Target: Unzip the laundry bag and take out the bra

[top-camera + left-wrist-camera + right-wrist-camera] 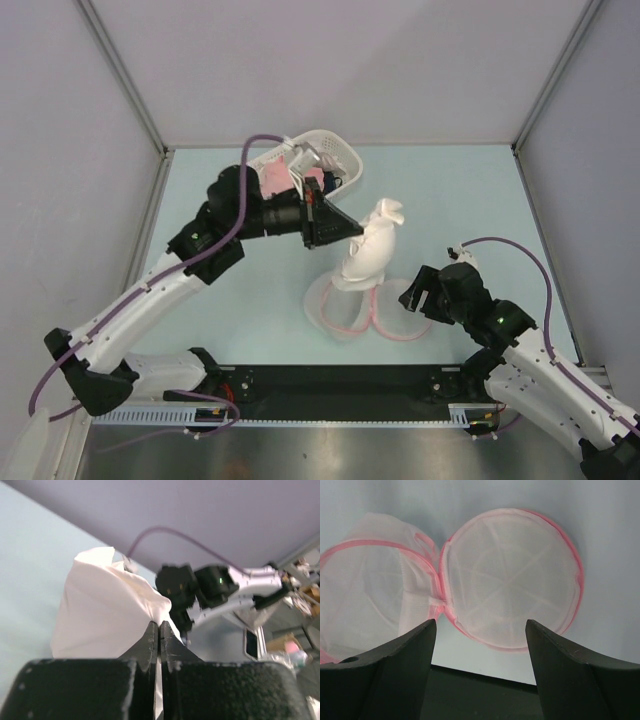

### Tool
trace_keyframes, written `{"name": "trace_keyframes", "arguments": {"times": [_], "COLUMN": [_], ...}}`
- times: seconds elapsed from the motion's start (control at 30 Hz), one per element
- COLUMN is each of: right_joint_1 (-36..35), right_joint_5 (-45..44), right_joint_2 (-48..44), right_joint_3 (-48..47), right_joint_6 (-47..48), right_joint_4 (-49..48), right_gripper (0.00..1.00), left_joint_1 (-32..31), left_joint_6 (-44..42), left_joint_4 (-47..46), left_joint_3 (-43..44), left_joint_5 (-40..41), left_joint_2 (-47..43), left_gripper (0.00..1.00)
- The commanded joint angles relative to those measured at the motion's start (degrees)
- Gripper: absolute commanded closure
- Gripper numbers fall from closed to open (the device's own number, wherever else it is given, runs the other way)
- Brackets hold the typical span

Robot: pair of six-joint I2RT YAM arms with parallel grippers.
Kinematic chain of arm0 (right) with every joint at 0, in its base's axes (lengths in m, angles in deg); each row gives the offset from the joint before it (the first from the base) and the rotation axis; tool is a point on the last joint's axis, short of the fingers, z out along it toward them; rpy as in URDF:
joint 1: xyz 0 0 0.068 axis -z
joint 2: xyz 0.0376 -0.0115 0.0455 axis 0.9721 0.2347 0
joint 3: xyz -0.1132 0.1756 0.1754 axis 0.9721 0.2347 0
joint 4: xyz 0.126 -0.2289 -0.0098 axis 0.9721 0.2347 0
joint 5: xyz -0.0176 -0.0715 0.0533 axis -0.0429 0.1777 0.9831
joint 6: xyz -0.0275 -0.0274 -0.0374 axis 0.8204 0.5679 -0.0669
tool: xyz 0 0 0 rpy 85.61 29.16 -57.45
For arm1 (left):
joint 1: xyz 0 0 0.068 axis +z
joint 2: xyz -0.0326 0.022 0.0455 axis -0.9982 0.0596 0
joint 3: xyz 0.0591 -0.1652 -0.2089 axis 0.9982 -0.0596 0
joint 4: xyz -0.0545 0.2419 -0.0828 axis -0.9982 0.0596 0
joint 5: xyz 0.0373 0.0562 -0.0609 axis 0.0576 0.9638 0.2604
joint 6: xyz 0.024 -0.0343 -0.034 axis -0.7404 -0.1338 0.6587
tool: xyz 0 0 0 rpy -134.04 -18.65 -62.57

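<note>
The laundry bag (342,308) lies unzipped on the table, its two pink-edged mesh halves side by side (512,580). My left gripper (357,232) is shut on the top of the white bra (368,255), which hangs bunched with its lower end reaching the bag's left half. In the left wrist view the closed fingertips (159,624) pinch that white bra (105,610). My right gripper (412,295) stands open just right of the bag, nothing between its fingers (481,625). Salmon-pink fabric lies in the white basket, partly hidden by my left arm.
The white lattice basket (335,150) stands at the back behind my left wrist, with a bit of dark cloth (329,183) in it. Grey enclosure walls close the back and sides. A black base rail (340,385) runs along the near edge.
</note>
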Motion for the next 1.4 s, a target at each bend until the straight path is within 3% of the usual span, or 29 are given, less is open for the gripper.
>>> {"name": "trace_keyframes", "arguments": {"times": [0.0, 0.07, 0.33, 0.67, 1.13, 1.37], "right_joint_1": [-0.4, -0.5, -0.7, -0.6, -0.8, -0.9], "right_joint_5": [-1.3, -1.3, -1.0, -1.0, -0.1, -0.4], "right_joint_2": [0.2, 0.2, 0.5, 1.0, 3.9, 3.6], "right_joint_3": [-0.2, -0.1, -0.4, -0.8, -1.3, -1.2], "right_joint_6": [-0.5, -0.5, -0.4, -0.5, -0.3, -0.7], "right_joint_4": [-1.7, -1.9, -2.1, -1.8, -3.3, -3.2], "right_gripper": [0.23, 0.23, 0.23, 0.23, 0.23, 0.23], "left_joint_1": [5.9, 9.9, 18.1, 26.9, 30.6, 30.7], "left_joint_6": [-1.8, -3.8, -15.6, -24.2, -28.9, -29.4], "left_joint_4": [1.3, 4.1, 18.5, 21.2, 20.7, 21.6], "left_joint_3": [9.4, 13.1, 28.4, 35.5, 39.7, 39.4], "left_joint_5": [0.0, 1.7, 25.4, 39.1, 48.7, 45.5], "left_joint_2": [-0.9, 0.2, 9.8, 24.8, 43.8, 48.9], "left_gripper": [1.00, 1.00, 1.00, 1.00, 1.00, 1.00]}}
